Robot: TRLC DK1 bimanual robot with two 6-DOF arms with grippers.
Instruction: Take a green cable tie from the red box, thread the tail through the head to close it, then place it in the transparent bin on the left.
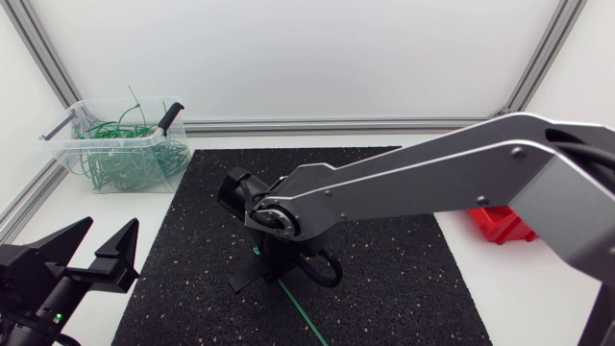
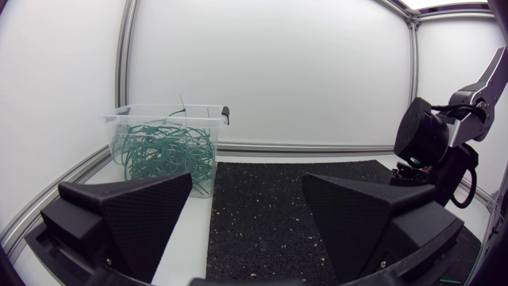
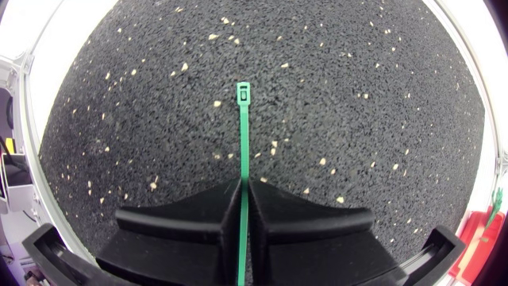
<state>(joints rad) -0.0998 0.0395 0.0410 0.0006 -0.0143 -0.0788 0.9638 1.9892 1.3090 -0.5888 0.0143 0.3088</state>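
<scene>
A green cable tie (image 3: 241, 143) lies flat on the black mat (image 3: 143, 119), its head (image 3: 243, 93) ahead of my right gripper (image 3: 243, 189). That gripper is shut on the strap, which runs back between its fingers. From above, my right arm reaches from the right to the mat's middle, its gripper (image 1: 261, 271) pointing down, and the tie's tail (image 1: 306, 315) trails toward the front edge. My left gripper (image 1: 94, 258) stands open and empty at the front left, off the mat. The transparent bin (image 1: 120, 144) at the back left holds many green ties.
The red box (image 1: 502, 224) sits at the right beside the mat, mostly hidden behind my right arm. In the left wrist view the bin (image 2: 163, 144) stands ahead of the open left gripper (image 2: 250, 218), with my right arm's wrist (image 2: 432, 147) off to one side.
</scene>
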